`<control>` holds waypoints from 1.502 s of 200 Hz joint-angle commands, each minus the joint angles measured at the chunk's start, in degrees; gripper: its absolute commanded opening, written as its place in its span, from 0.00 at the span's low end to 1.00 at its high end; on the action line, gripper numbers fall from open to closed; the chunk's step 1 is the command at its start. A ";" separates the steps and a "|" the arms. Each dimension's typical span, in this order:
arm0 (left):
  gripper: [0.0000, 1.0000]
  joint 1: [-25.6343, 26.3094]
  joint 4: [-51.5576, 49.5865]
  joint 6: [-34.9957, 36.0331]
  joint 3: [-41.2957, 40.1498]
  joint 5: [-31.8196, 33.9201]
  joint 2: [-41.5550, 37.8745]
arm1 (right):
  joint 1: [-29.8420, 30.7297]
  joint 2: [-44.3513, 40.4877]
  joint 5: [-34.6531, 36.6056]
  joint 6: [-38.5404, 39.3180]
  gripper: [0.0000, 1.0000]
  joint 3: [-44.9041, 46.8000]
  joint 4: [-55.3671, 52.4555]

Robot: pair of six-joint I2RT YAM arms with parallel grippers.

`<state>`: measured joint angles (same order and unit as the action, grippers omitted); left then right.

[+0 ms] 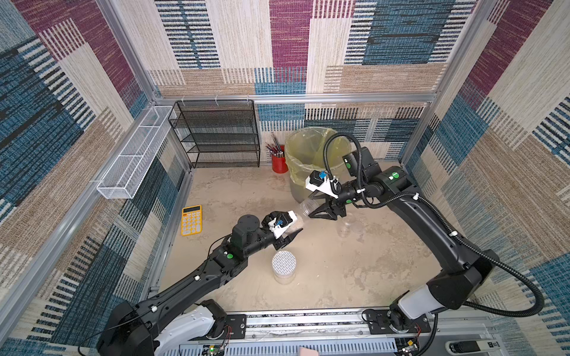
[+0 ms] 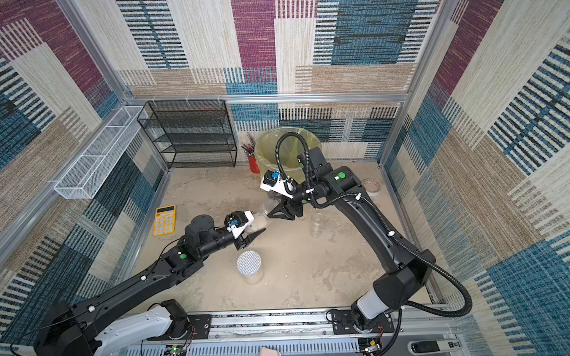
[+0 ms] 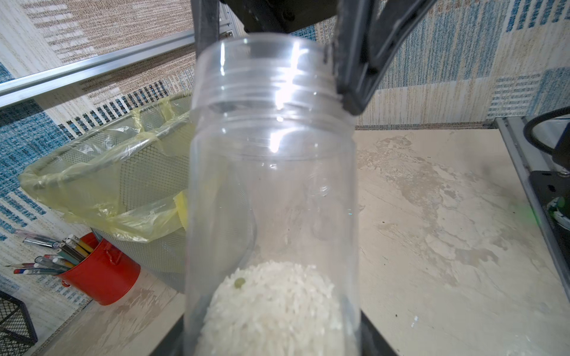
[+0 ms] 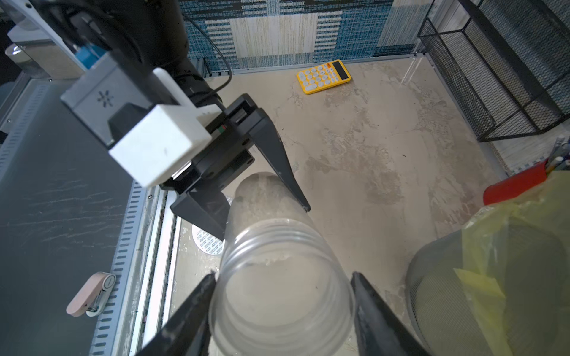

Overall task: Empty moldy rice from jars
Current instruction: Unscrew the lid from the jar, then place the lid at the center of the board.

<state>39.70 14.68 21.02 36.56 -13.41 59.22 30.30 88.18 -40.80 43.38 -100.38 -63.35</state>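
We see both tools on one open jar (image 1: 304, 208), held off the desk (image 1: 339, 277) at the centre of both top views. It lies roughly on its side, lidless mouth toward the bin (image 1: 290, 154) with the yellow bag at upper centre. Here the left tool (image 1: 294, 227) is closed part-way on the base end. The right tool (image 4: 282, 274) is closed on the threaded neck, one finger on each side against the plastic in the right wrist view. The moldy rice (image 3: 271, 308) sits heaped at the base end, low centre of the left wrist view, whitish with one greenish speck. A jar with white grid lid (image 1: 284, 262) stands upright at lower centre of the top views, apart from both tools. A third clear jar (image 1: 344, 229) stands right of centre with a clear lid (image 1: 357, 228) just beside it; we cannot tell its contents. The red cup (image 1: 279, 163) of pencils stands just beside the bin, and the yellow calculator (image 1: 191, 220) lies at centre left.
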 commanded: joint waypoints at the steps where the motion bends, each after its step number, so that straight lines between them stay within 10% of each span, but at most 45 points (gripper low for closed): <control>1: 0.00 -0.24 -2.80 -0.82 -0.08 1.72 -0.38 | -1.53 0.30 2.07 6.23 0.48 -1.98 -0.33; 200: 0.00 -3.88 2.35 -4.85 -4.69 6.98 -6.50 | -4.20 -6.90 4.19 -15.67 0.40 21.54 21.68; 300: 0.00 -4.81 5.20 -8.29 -6.62 8.29 -9.24 | 4.06 -1.12 19.80 -34.34 0.46 33.60 33.70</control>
<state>34.94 15.68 14.74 30.22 -5.85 50.46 31.92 84.09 -27.24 15.75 -65.65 -32.80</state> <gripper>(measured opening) 0.636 0.639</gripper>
